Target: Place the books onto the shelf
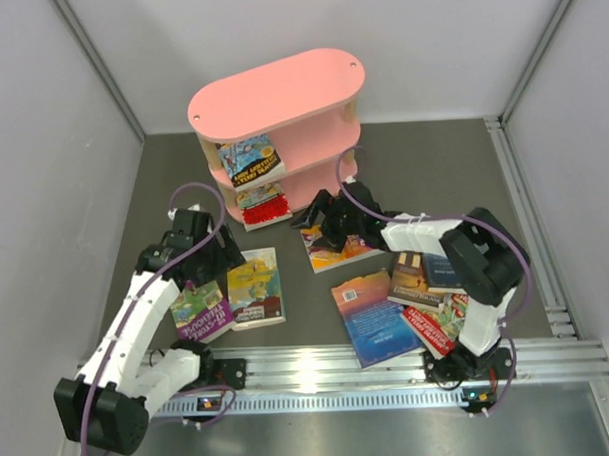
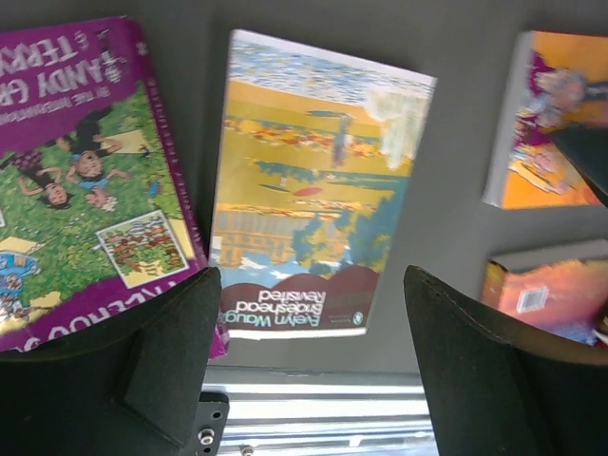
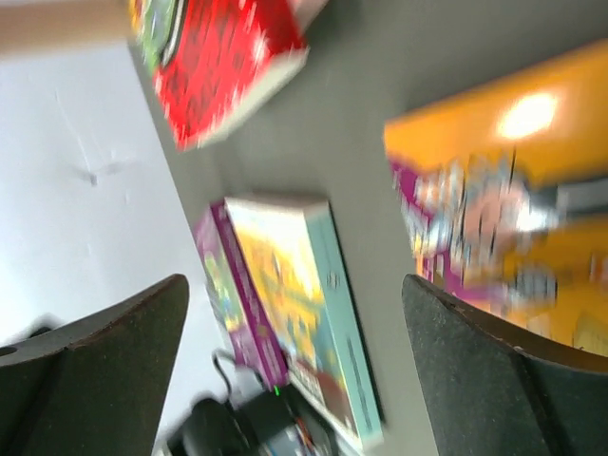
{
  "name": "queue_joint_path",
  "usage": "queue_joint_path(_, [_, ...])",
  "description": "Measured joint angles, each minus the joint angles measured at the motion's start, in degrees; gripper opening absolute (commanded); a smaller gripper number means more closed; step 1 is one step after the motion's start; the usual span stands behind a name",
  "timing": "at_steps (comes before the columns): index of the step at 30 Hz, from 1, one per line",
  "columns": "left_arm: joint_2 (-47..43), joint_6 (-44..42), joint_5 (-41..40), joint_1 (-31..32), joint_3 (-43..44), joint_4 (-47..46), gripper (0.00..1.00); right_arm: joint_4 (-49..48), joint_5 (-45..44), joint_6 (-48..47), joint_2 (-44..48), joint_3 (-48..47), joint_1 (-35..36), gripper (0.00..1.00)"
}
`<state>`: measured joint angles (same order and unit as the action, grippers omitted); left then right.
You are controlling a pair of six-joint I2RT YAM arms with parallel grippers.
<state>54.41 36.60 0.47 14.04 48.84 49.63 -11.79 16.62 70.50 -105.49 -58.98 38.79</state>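
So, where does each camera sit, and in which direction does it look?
Top external: fixed above and behind the arm bases, looking down on the table, the pink shelf and the loose books; the left arm and right arm show.
Left wrist: on the left arm, looking down at the yellow book and purple book; the open left gripper shows.
Right wrist: on the right arm, low, blurred, facing across the table past an orange book; the open right gripper shows.
Shared: the yellow book appears in all three views.
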Motion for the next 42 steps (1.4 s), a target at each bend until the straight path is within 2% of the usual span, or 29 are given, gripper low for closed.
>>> queue_joint_path(2, [2.8, 1.3, -1.9, 0.0, 0.0, 0.6, 0.82, 0.7, 0.5, -1.9, 3.6, 2.6, 0.8, 0.94])
queue_joint_path(6, [10.8, 3.0, -2.9, 0.0, -0.7, -0.1, 0.74, 1.3, 0.6, -4.5, 6.9, 5.3, 5.6, 0.94])
queue_joint_path(13, [17.8, 3.8, -0.1, 0.0, -7.9, -5.1, 0.75, 2.4, 0.0, -6.0, 5.1, 6.0, 12.4, 0.93])
queue_joint_path(21, [21.2, 4.4, -1.3, -0.1, -7.5, -6.0, 0.80, 5.3, -5.5, -6.4, 0.9, 3.0, 13.6, 0.92])
queue_joint_path(26, [23.1, 4.4, 1.9, -0.8, -7.7, -7.1, 0.62, 6.1, -8.0, -6.3, -1.8, -0.5, 15.8, 0.92])
queue_joint_path(28, [22.8, 4.4, 3.4, -1.4, -8.8, -8.3, 0.59, 5.7, -8.1, -6.0, -3.3, -2.1, 16.8, 0.91])
queue_joint_path(30, [21.7, 4.5, 5.2, -2.1, -10.6, -10.1, 0.50, 4.1, -7.8, -5.2, -4.8, -3.2, 17.8, 0.88])
queue_joint_path(32, [20.4, 4.7, 6.3, -2.6, -12.2, -11.9, 0.37, 2.1, -7.5, -4.2, -5.8, -3.3, 18.7, 0.74])
queue_joint_path(33, [19.8, 4.6, 6.7, -2.8, -12.8, -12.6, 0.12, 1.5, -7.7, -3.9, -5.8, -2.8, 18.8, 0.68])
queue_joint_path(34, [19.2, 4.6, 6.9, -2.9, -13.4, -13.2, 0.00, 0.6, -7.7, -3.1, -5.9, -2.2, 18.8, 0.57])
queue_joint_path(36, [18.1, 4.6, 7.0, -3.0, -14.3, -14.1, 0.00, -1.7, -7.5, -1.9, -6.3, -0.4, 18.7, 0.47])
queue_joint_path(37, [17.7, 4.6, 7.0, -3.0, -14.6, -14.3, 0.00, -2.9, -7.5, -1.3, -6.4, 0.4, 18.6, 0.38])
queue_joint_path(40, [16.1, 4.7, 6.8, -3.0, -15.7, -15.3, 0.00, -5.8, -7.6, -0.4, -6.4, 2.9, 18.6, 0.22])
queue_joint_path(42, [14.7, 5.0, 6.6, -3.0, -16.5, -15.9, 0.00, -7.5, -7.8, 0.0, -6.3, 3.9, 18.6, 0.18])
